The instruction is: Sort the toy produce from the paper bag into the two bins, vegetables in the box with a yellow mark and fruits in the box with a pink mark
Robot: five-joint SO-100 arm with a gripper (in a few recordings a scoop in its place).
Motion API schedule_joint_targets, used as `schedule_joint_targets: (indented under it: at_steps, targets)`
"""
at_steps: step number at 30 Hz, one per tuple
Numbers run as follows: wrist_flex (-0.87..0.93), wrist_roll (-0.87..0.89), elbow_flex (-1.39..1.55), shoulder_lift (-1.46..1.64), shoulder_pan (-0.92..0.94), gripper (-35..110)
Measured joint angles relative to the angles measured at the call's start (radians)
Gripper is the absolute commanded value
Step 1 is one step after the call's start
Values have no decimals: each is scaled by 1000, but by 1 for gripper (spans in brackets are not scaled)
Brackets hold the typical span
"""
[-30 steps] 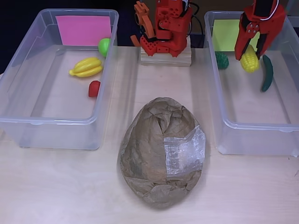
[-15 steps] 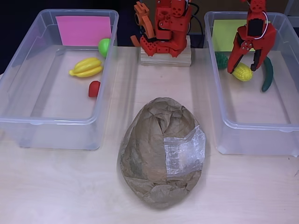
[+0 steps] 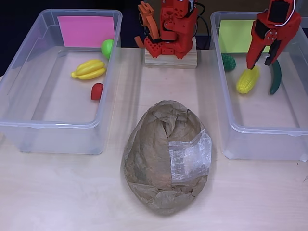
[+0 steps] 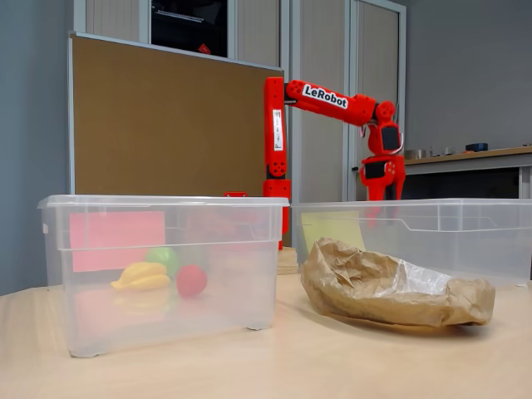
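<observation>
Below the fingertips in the overhead view, the yellow corn [image 3: 248, 80] lies on the floor of the yellow-marked bin [image 3: 262, 129], clear of the gripper [image 3: 263, 61], whose fingers stand parted with nothing between them. Just to the right of the fingers lies the dark green cucumber [image 3: 275, 76]; to their left, a small green vegetable [image 3: 228, 62] sits by the bin wall. Well away on that side, the pink-marked bin [image 3: 29, 127] holds a banana bunch [image 3: 89, 69], a red fruit [image 3: 97, 91] and a green fruit [image 3: 107, 47]. The paper bag [image 3: 166, 154] lies between the bins, crumpled, its mouth hard to make out.

From the fixed view, the gripper [image 4: 381, 195] hangs over the far bin's rim; the frosted plastic probably hides the fingertips, so their spread is unclear here.

The drop looks done. Doing this step well means lifting straight up past the rim before swinging toward the bag, so the open fingers do not brush the cucumber or catch the wall.
</observation>
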Motion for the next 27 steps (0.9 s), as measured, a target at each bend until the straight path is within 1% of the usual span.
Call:
schedule_joint_targets:
  at_steps: [3,7,12,17,20,23,27]
  targets:
    - [57,-183,-63,0,71,0]
    - [89,-425,-75,43,173,0]
    - [80,-784,-106,118,339,0]
    - [28,-1203,-167,160,534,0]
    - [-35,-1404,-156,202,644,0]
    - [-115,-1546,-78,255,773,0]
    - [-235,-1658,71,324,936,0]
